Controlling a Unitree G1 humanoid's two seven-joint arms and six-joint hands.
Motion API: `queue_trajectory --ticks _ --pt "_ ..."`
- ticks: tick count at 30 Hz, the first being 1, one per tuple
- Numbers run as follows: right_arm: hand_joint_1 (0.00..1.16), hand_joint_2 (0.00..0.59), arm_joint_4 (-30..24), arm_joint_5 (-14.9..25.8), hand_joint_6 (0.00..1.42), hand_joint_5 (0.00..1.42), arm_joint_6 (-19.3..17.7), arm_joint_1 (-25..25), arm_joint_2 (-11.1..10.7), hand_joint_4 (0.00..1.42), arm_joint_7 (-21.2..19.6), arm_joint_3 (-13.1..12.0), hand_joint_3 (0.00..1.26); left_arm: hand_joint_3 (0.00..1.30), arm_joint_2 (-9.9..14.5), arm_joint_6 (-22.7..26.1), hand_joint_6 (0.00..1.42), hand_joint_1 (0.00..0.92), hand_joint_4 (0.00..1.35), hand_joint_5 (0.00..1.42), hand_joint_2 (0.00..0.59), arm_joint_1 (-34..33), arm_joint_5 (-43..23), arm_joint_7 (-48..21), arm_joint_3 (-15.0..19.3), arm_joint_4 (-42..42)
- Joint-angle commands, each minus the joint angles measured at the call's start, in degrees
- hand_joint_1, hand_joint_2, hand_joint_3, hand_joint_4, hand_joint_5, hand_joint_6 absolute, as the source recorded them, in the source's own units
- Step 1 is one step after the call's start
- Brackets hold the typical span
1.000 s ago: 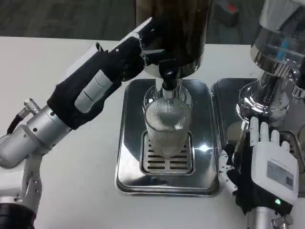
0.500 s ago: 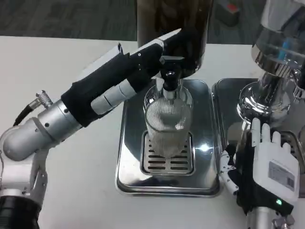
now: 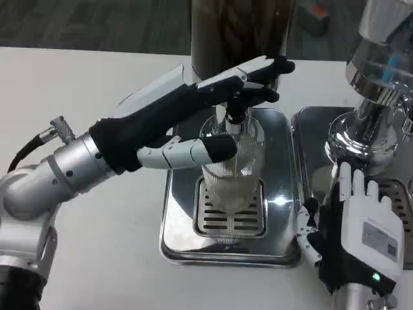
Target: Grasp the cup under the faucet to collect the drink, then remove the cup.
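Note:
A clear ribbed cup [image 3: 231, 181] stands upright on the slotted grate of a steel drip tray [image 3: 181, 213], right under the black faucet [image 3: 234, 117] of a dark drink dispenser [image 3: 242, 29]. My left hand [image 3: 187, 110] reaches in from the left at the cup's rim. Its fingers [image 3: 258, 70] stretch past the faucet, spread apart. Its thumb [image 3: 193, 152] lies across the cup's upper front. It does not plainly grip the cup. My right hand [image 3: 358, 232] waits at the lower right beside the tray, fingers apart and holding nothing.
A second dispenser with a chrome base [image 3: 371, 123] stands on its own steel tray [image 3: 310, 129] at the right, close behind my right hand. White table surface [image 3: 77, 77] lies to the left of the drip tray.
My left hand has swung right and forward from beside the dispenser. Its fingers now spread past the faucet and its thumb has come across the cup. The right hand and the cup have stayed put.

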Motion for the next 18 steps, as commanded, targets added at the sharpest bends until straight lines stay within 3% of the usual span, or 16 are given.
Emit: queue_trajectory --ticks 1,8,18 --pt "0.28 0.532 0.6 0.9 0.0 0.0 -0.5 0.5 0.4 0.0 -1.2 0.1 0.0 0.09 1.7 -3.4 0.13 0.0 0.0 0.19 0.12 0.6 4.4 1.0 -2.2 0.4" --pt "0.28 0.532 1.2 1.6 0.0 0.0 -1.0 0.3 0.5 0.0 -1.7 -0.1 0.0 0.09 3.7 -8.0 0.12 0.0 0.0 0.19 0.121 1.4 10.7 5.6 -4.3 -0.9" --pt "0.28 0.532 1.6 1.8 0.0 0.0 -0.9 -0.3 0.8 0.0 -1.5 -0.3 0.0 0.09 6.6 -10.6 0.12 0.0 0.0 0.19 0.121 2.4 15.2 11.6 -6.3 -1.8"
